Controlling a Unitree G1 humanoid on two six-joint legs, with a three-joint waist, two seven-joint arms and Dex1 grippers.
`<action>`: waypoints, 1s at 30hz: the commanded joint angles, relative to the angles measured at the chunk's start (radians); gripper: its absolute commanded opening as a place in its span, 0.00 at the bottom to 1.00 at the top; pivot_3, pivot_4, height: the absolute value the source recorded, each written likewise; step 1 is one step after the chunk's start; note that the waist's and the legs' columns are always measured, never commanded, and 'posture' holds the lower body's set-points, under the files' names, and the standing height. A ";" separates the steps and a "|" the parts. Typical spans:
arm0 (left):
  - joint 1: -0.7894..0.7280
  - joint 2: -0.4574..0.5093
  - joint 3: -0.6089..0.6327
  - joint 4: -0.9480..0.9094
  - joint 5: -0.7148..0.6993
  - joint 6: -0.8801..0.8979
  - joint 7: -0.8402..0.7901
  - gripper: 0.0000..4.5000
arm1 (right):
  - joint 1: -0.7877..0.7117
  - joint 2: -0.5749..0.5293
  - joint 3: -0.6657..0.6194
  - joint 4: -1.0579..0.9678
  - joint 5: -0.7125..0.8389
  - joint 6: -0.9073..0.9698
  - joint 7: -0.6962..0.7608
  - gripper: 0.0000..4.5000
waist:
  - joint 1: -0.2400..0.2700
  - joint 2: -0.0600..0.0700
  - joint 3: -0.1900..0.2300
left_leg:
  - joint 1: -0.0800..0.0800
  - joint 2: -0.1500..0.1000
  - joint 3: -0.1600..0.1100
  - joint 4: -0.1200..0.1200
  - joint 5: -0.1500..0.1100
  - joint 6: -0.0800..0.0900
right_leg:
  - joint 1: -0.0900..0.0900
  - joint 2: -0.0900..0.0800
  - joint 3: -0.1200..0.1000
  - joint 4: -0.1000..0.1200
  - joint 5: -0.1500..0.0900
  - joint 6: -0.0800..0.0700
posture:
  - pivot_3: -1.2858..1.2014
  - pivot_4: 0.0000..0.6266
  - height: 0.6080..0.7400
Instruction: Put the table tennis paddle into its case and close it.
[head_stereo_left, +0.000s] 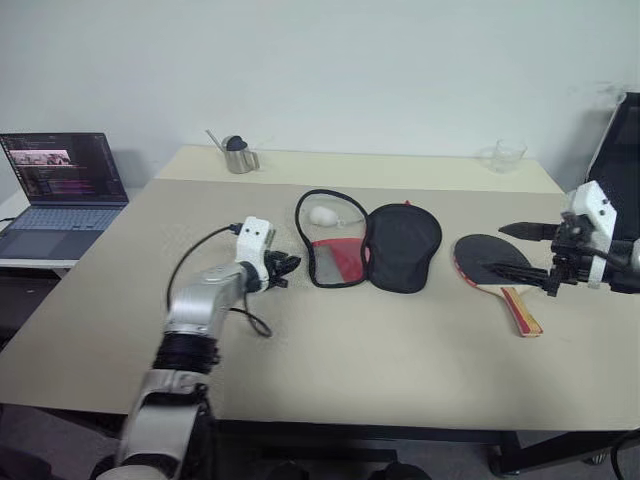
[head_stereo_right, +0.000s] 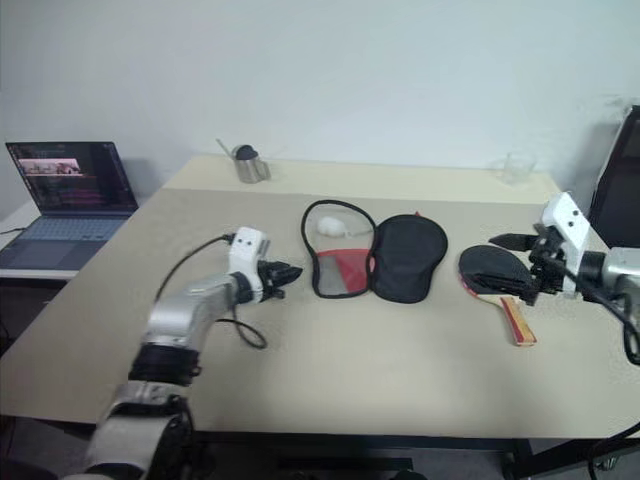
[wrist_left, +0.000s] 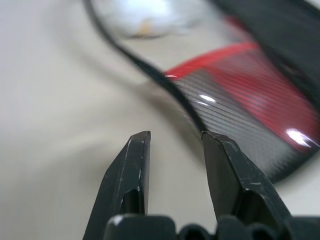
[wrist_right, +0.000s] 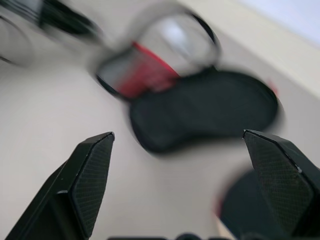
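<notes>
Paddle first: the table tennis paddle (head_stereo_left: 492, 265), a flat bat with a round black rubber blade and a short light wooden handle edged in red, lies flat on the beige table (head_stereo_left: 400, 350) at the right of the head views, its handle pointing toward the lower right. My right gripper (head_stereo_left: 522, 250) hovers at the blade's right side with its two black fingers spread wide, one finger over the blade's upper edge and one over its lower part; I cannot tell whether either touches the rubber, and nothing is held between them. At the centre of the frame lies the case (head_stereo_left: 365, 245), a paddle-shaped soft zip pouch of black fabric, unzipped and spread open: the black padded half is on the right, just beside the paddle but apart from it, and the half with the red lower part and black mesh pocket is on the left, its zip edge looping up around a white table tennis ball. My left gripper (head_stereo_left: 288, 267) sits just left of that open half, fingers parted a little and empty, pointing at the mesh edge. In the upper left stands an open laptop (head_stereo_left: 65, 185) on a side surface; a small metal cup (head_stereo_left: 238, 156) and a clear glass (head_stereo_left: 508, 155) stand along the table's far edge.
</notes>
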 joint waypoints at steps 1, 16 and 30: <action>0.047 0.128 0.006 -0.155 -0.091 -0.014 -0.242 0.39 | -0.023 0.007 0.017 0.014 -0.050 0.170 -0.136 1.00 | 0.002 0.000 0.000 | 0.000 0.001 0.000 0.000 0.000 0.000 | 0.000 -0.001 0.000 0.000 0.000 -0.001 | 0.52 0.24 1.00; 0.005 0.154 -0.054 -0.329 -0.211 0.019 -0.402 0.39 | -0.163 0.299 -0.041 0.263 -0.174 0.562 -0.577 1.00 | 0.004 0.001 0.000 | -0.001 -0.001 -0.003 0.000 0.000 0.001 | 0.000 0.002 -0.001 0.000 -0.001 0.000 | 0.52 0.24 1.00; -0.002 0.170 -0.048 -0.335 -0.222 0.018 -0.397 0.40 | -0.162 0.416 -0.033 0.325 -0.190 0.518 -0.645 0.73 | -0.005 -0.002 -0.002 | 0.000 -0.001 -0.003 0.001 0.000 0.001 | 0.001 0.006 0.000 0.000 -0.001 -0.001 | 0.52 0.24 1.00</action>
